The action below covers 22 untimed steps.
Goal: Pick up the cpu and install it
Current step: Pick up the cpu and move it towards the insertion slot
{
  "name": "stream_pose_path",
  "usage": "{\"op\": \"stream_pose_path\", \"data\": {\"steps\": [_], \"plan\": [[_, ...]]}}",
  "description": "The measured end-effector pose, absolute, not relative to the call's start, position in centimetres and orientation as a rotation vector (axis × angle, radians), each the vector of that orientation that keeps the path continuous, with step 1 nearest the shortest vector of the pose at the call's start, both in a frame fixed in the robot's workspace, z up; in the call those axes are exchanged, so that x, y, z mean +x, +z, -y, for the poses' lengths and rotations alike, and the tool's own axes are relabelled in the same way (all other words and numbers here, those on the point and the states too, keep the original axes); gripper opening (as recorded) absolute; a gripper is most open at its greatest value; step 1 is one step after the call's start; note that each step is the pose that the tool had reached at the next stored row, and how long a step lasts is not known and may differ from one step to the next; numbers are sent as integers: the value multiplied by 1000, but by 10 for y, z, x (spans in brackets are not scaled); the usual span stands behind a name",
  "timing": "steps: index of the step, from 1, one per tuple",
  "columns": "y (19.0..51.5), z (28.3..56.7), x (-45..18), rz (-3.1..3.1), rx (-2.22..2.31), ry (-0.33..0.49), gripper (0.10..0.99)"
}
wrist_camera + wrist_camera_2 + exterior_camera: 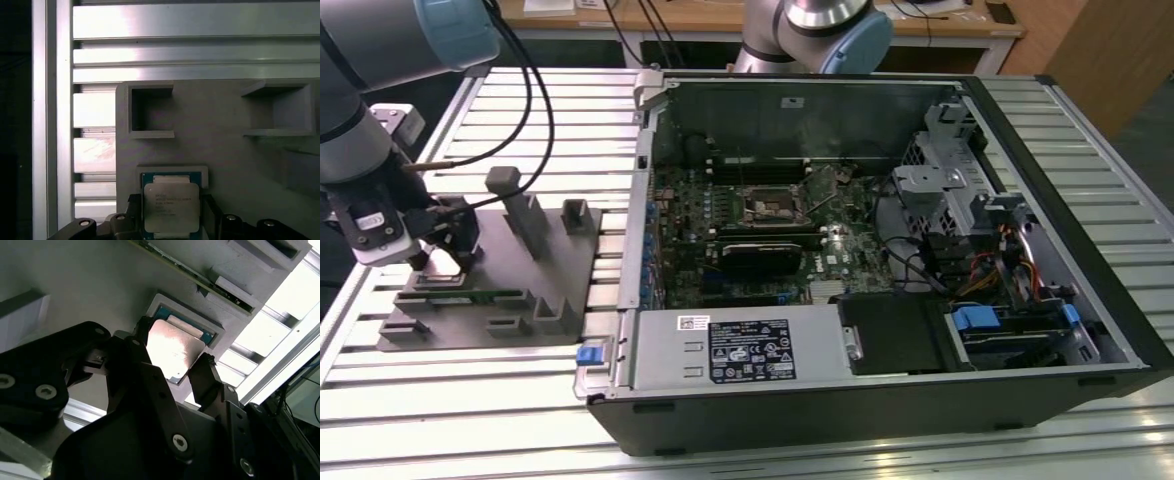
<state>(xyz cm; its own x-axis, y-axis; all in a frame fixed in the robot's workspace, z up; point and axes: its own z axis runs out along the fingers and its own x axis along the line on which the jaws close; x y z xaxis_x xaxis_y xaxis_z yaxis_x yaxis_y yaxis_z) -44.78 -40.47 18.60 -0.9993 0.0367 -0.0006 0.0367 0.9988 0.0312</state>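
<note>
Presently the cpu (171, 210) is flanked by the claw (174, 350), jaws apart; if closed off-centre, the chip could be tilted or jammed in the grey fixture (225, 150).

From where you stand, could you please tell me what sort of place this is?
Probably a robotics lab bench for computer assembly: an opened desktop computer case lies on a slotted aluminium table, and a grey fixture beside it holds the cpu.
</note>
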Motion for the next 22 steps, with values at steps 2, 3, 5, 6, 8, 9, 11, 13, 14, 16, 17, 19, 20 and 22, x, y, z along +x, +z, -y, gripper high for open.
{"op": "stream_pose_path", "data": {"steps": [2, 3, 5, 6, 8, 9, 11, 13, 14, 16, 17, 19, 20, 22], "plan": [[186, 405, -448, -3138, 55, 49, 600], [186, 405, -448, -3137, 53, 49, 600], [186, 405, -448, -3133, 48, 49, 600], [186, 405, -448, -3132, 47, 49, 600], [186, 405, -448, -3132, 46, 49, 600], [186, 405, -448, -3132, 46, 49, 600], [186, 405, -449, -3132, 46, 50, 600], [186, 405, -449, -3132, 46, 50, 600], [186, 405, -449, -3132, 46, 50, 600], [186, 405, -449, -3132, 46, 50, 600], [186, 405, -450, -3132, 46, 50, 600], [185, 405, -450, -3132, 46, 50, 600], [185, 405, -450, -3132, 46, 50, 600], [184, 405, -450, -3133, 46, 50, 580]]}}
